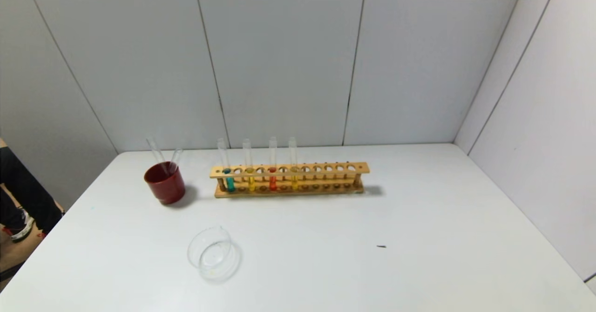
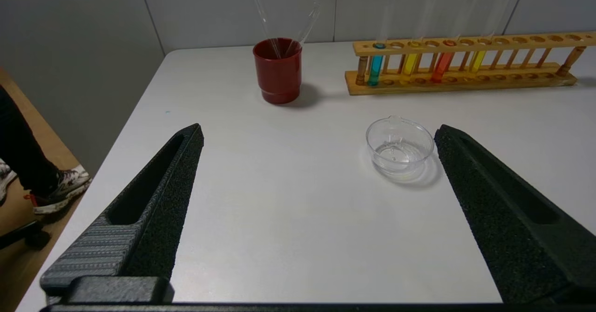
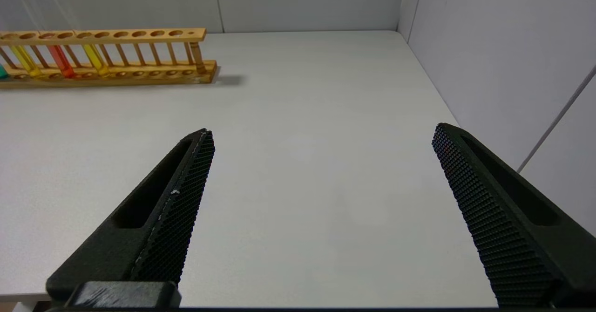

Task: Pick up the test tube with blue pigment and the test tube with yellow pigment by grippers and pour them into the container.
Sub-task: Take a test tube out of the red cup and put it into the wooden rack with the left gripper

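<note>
The blue test tube stands at the left end of a wooden rack, seen also in the left wrist view. Two yellow test tubes flank a red-orange one. The clear glass container sits on the table in front of the rack's left end. My left gripper is open and empty, back near the table's front edge, with the container just inside one finger. My right gripper is open and empty over bare table, well right of the rack.
A dark red cup holding two empty glass tubes stands left of the rack. Grey wall panels close the back and right sides. A person's leg and shoe show beyond the table's left edge. A small dark speck lies on the table.
</note>
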### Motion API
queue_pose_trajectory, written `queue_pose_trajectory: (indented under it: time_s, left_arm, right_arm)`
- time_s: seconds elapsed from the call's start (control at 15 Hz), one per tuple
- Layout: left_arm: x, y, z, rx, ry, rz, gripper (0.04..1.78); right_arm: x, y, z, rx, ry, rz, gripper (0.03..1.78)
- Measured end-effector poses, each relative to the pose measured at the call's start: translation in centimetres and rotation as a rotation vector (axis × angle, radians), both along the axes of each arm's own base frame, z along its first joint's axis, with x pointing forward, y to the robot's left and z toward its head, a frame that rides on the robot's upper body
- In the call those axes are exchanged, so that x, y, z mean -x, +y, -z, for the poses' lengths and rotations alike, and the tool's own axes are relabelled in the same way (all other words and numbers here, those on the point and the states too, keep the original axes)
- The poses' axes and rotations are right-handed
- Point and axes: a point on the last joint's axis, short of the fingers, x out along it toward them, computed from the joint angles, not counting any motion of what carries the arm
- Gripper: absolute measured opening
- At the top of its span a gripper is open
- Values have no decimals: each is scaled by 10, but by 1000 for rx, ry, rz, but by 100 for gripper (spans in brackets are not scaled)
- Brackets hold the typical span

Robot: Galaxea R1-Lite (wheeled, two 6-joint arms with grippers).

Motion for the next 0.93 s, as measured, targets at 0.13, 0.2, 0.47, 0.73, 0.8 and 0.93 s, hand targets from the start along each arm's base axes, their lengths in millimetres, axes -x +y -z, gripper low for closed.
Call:
queue_pose_trajectory:
  time_s: [0.13, 0.2, 0.47, 0.73, 0.8, 0.93]
  left_arm:
    - [-3, 0, -16, -2, 16, 11, 175]
    - [-7, 0, -26, -3, 32, 21, 175]
    - [-37, -2, -63, -24, 41, 78, 175]
    - [-82, -4, -87, -30, 51, 118, 175]
    - [-94, -5, -89, -30, 59, 137, 175]
    - [-115, -7, -94, -31, 72, 164, 175]
  right_arm:
    - [0, 0, 0, 0, 0, 0, 171]
    - [0, 0, 0, 0, 1, 0, 171]
    - [0, 0, 0, 0, 0, 0, 171]
    - [0, 0, 0, 0, 0, 0, 171]
    - [0, 0, 0, 0, 0, 0, 171]
    - [0, 0, 0, 0, 0, 0, 171]
